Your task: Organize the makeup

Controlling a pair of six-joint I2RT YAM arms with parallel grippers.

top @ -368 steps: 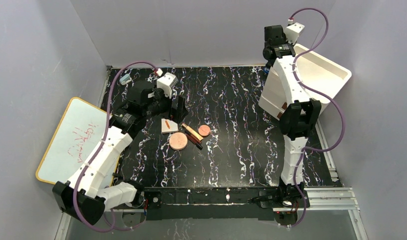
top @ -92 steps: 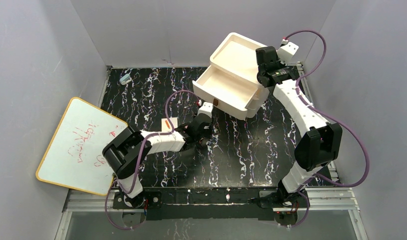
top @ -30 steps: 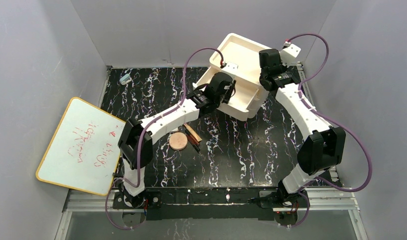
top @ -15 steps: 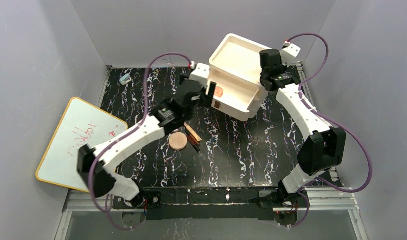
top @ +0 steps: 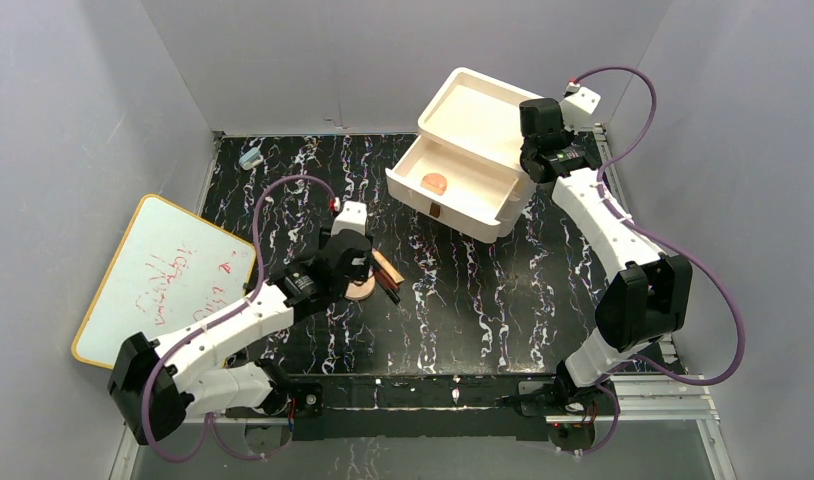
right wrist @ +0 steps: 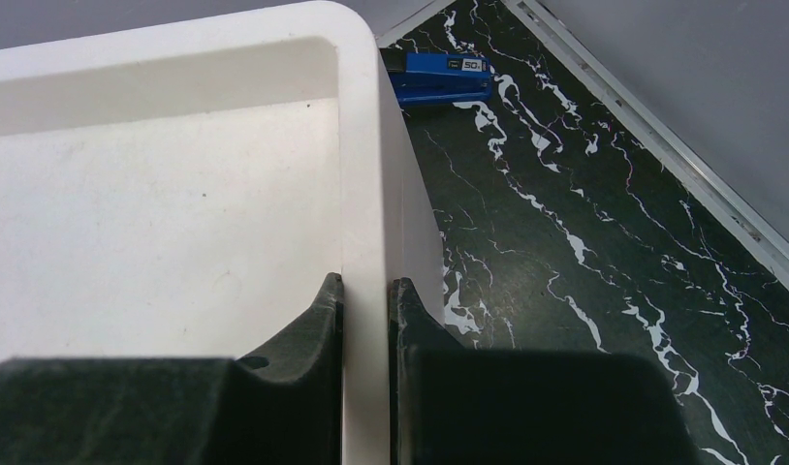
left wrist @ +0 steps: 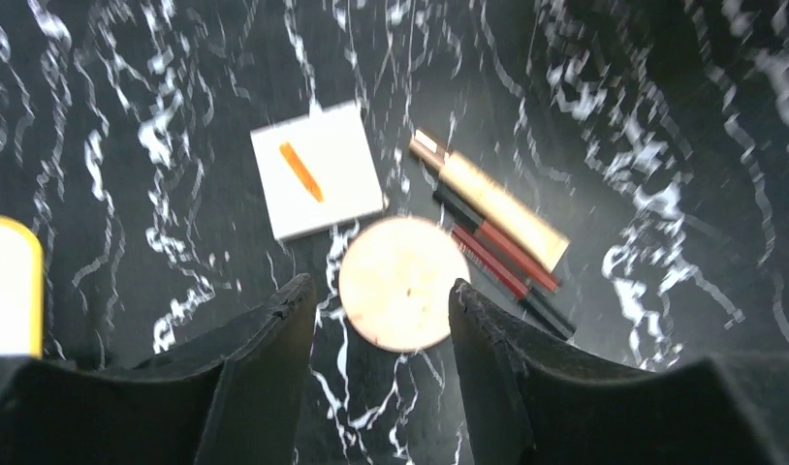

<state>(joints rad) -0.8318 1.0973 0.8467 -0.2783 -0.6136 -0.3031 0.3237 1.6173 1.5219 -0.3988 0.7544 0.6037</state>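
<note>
The small copper-pink disc (top: 435,182) lies in the open drawer of the white box (top: 483,95). The larger disc (left wrist: 398,283) lies on the black marbled table, partly hidden under my left arm in the top view (top: 363,289). Beside it lie the tan tube (left wrist: 492,201), the black-and-red pencils (left wrist: 502,266) and the small flat white piece with an orange mark (left wrist: 316,170). My left gripper (left wrist: 381,302) is open and empty, well above the larger disc. My right gripper (right wrist: 364,286) is shut on the box's side wall (right wrist: 362,194).
A whiteboard (top: 158,285) leans at the left table edge. A small light-blue object (top: 249,158) sits at the back left. A blue object (right wrist: 437,76) lies behind the box. A yellow-edged corner (left wrist: 8,286) shows at the left of the left wrist view.
My left gripper has let the small disc go in the drawer and drawn back from the box down towards the items in the middle. My right gripper still holds the box.
</note>
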